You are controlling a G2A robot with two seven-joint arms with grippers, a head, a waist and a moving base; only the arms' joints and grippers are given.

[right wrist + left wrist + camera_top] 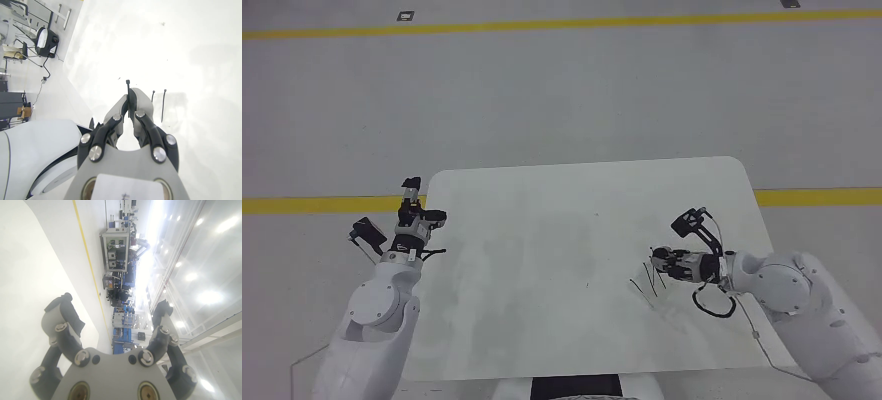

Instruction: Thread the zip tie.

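The zip tie [128,87] was clamped in the right gripper [130,94] over the near right of the table [572,210], head protruding. Light, thin and springy, it was judged best pinched close to the head. The left gripper [115,302] was spread open at the left edge.

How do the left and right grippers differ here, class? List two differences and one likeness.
The left gripper is open; the right gripper is shut. The left gripper holds nothing; the right gripper pinches a zip tie. Both are built alike.
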